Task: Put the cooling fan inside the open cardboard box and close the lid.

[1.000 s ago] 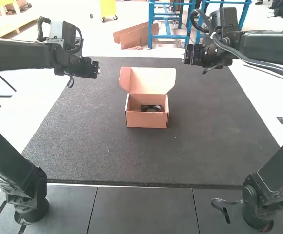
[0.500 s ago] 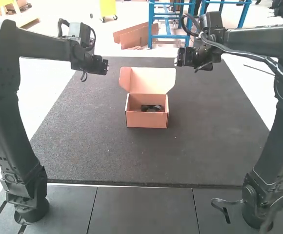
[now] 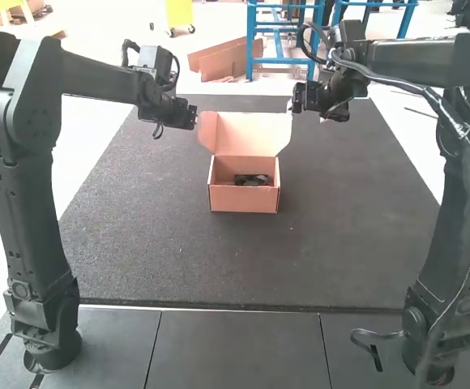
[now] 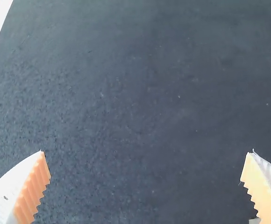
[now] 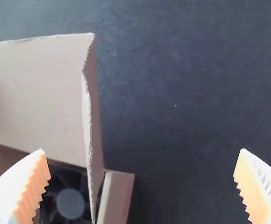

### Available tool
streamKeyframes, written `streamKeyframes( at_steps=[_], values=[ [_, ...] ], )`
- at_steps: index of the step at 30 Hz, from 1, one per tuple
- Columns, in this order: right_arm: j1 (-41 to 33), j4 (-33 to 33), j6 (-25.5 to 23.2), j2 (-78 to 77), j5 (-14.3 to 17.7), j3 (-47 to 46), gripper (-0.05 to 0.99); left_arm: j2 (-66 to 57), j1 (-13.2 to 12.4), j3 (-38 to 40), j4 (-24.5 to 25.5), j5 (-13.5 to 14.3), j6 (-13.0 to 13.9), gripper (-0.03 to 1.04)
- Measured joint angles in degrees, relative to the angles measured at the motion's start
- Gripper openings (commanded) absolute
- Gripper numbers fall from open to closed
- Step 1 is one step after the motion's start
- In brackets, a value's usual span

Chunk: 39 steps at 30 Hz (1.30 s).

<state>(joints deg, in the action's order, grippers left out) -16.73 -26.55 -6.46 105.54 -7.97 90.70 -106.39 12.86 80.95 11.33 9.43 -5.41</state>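
An open cardboard box (image 3: 244, 185) stands in the middle of the dark mat, its lid (image 3: 245, 133) raised at the back. A black cooling fan (image 3: 249, 179) lies inside it; the right wrist view looks down on the fan (image 5: 65, 199) beside the lid's edge (image 5: 91, 126). My left gripper (image 3: 188, 115) hangs just left of the lid's upper corner, open over bare mat. My right gripper (image 3: 297, 98) hangs above the lid's right corner, open, with nothing between its fingers (image 5: 30, 184).
The dark mat (image 3: 138, 219) covers the table around the box. Pale floor lies past the mat's left and right edges. Both arms stretch in from the sides at lid height.
Both grippers have moved inward toward the lid's upper corners, the left one farther. The box and fan have not moved.
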Motion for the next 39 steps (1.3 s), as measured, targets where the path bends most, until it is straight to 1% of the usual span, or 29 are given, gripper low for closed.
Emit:
streamKeyframes(
  at_steps=[10,12,16,18,21,27,32,34,39],
  values=[
    [0.8,-5.1,0.0,0.9,-6.1,4.6,0.89,-0.6,1.7,1.7,0.9,0.0,-1.4,0.97],
    [0.8,-5.7,0.0,0.9,-7.2,5.2,0.88,-0.6,2.1,1.7,1.2,0.0,-1.6,0.97],
    [0.8,-6.1,0.0,1.4,-8.7,6.5,0.80,-0.6,2.8,1.8,1.9,0.0,-2.0,0.97],
    [0.9,-6.5,0.0,2.1,-9.2,6.8,0.80,-0.6,3.0,2.2,2.3,0.0,-2.3,0.97],
    [0.8,-7.5,0.0,3.5,-9.7,7.0,0.80,-0.6,3.6,3.0,2.5,0.0,-2.4,0.97],
    [0.8,-7.1,-0.5,6.2,-9.9,7.0,0.79,-0.6,4.7,3.7,3.0,0.0,-2.4,0.97],
    [0.8,-7.0,-1.1,7.5,-9.9,8.6,0.71,-0.6,4.7,3.7,3.4,0.0,-2.4,0.97],
    [0.8,-7.0,-1.3,8.1,-9.9,9.7,0.70,-0.6,4.7,3.7,3.5,0.0,-2.4,0.97],
    [0.8,-6.9,-1.7,9.2,-9.9,11.5,0.57,-0.6,4.7,3.7,3.5,0.0,-2.4,0.97]
  ],
)
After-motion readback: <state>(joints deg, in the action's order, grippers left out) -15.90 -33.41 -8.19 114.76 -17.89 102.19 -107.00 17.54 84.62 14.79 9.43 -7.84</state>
